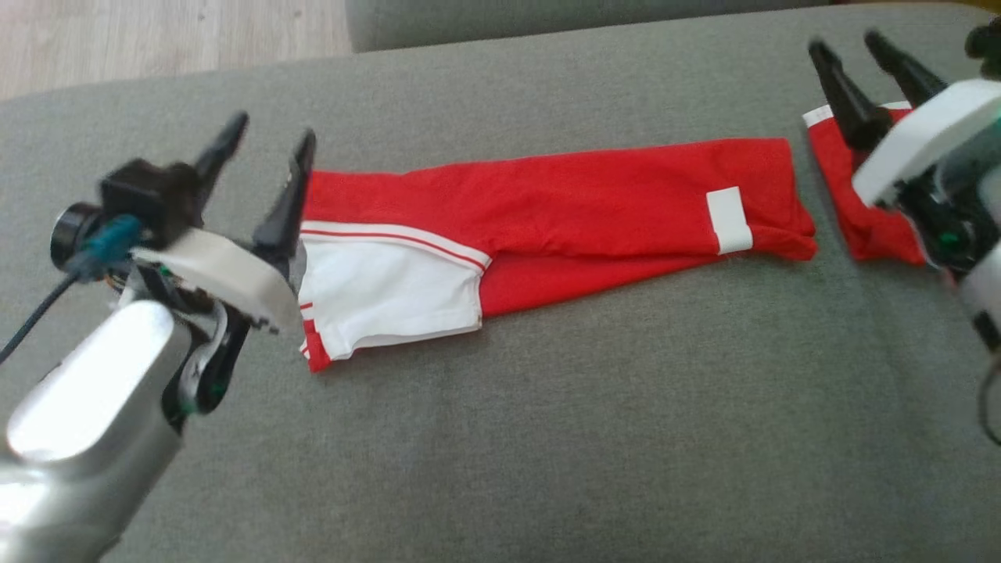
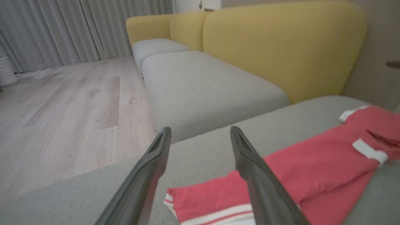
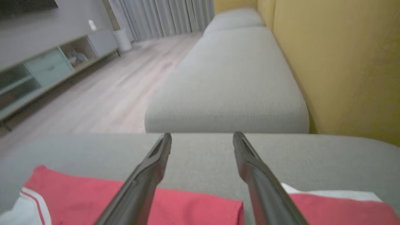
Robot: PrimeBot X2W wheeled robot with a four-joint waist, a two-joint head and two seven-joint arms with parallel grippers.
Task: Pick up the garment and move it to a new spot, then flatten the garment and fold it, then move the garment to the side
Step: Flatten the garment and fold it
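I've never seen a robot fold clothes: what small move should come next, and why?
Probably lower the left gripper onto the nearby white end of the red-and-white fabric garment and close. Both it and the right gripper stand open, holding nothing, and the garment lies as a long strip on the grey sofa cushion, not yet folded short.

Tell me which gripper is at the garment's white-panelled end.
The left gripper, open beside the white panel. The right gripper, also open, hangs over the garment's mostly red end.
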